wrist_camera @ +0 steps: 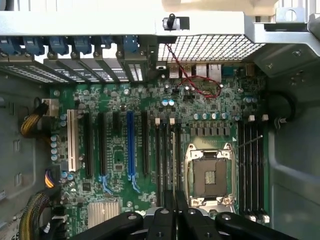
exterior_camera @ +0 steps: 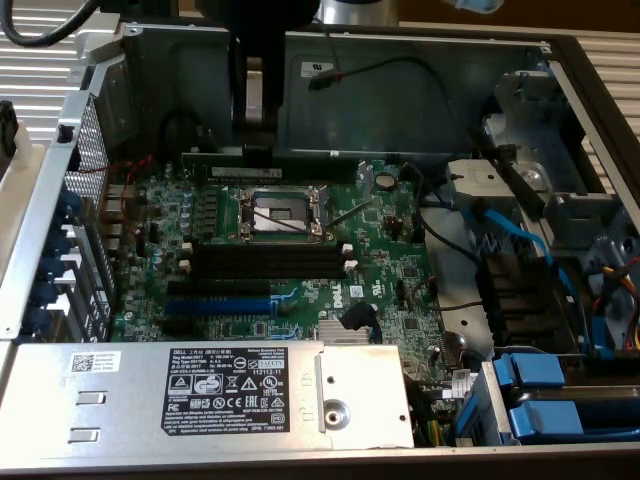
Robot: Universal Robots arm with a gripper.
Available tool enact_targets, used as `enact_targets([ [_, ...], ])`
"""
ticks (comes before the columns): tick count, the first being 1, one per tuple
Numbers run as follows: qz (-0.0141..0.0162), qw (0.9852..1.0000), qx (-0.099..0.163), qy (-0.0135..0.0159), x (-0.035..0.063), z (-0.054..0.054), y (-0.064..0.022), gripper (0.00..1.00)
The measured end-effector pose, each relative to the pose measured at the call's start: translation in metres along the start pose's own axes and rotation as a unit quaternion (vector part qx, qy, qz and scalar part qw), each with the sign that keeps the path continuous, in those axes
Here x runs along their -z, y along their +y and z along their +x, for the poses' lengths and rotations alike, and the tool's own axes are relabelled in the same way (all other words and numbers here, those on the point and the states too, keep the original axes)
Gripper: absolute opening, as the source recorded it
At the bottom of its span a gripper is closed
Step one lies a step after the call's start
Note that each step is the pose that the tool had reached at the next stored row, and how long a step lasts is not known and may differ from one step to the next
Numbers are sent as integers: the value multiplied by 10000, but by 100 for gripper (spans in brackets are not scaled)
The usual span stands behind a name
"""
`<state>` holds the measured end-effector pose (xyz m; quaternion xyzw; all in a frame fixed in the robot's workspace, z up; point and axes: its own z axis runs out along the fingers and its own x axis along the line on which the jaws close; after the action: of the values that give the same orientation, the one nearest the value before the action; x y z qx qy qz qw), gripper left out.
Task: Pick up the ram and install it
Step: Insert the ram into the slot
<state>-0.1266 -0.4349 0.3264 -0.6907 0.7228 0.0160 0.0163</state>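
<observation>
**Item:** ram, a long, thin dark-green circuit-board stick (exterior_camera: 310,156), edge-on in the wrist view (wrist_camera: 173,155).

**Hold:** my black two-finger gripper (wrist_camera: 175,202) is clamped on it. The stick is over the long black slots with white end clips (wrist_camera: 165,160), beside the square metal CPU socket (wrist_camera: 209,175). I cannot tell if it touches a slot.

**Handling, my judgement:** keep the stick upright and parallel to the slot, with both ends level.

**Setting:** green motherboard (exterior_camera: 385,265) inside an open grey steel case (exterior_camera: 400,95). A silver labelled power-supply box (exterior_camera: 200,390) sits nearby, with blue cables (exterior_camera: 520,235) at the exterior view's right.
</observation>
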Motion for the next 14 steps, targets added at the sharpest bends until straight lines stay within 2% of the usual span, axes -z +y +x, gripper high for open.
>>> enact_targets([
  [9,0,10000,-1,-7,-163,57,-29,12],
  [11,-1,10000,0,-7,-200,31,-28,12],
  [14,-1,10000,3,0,-249,-62,-23,12],
])
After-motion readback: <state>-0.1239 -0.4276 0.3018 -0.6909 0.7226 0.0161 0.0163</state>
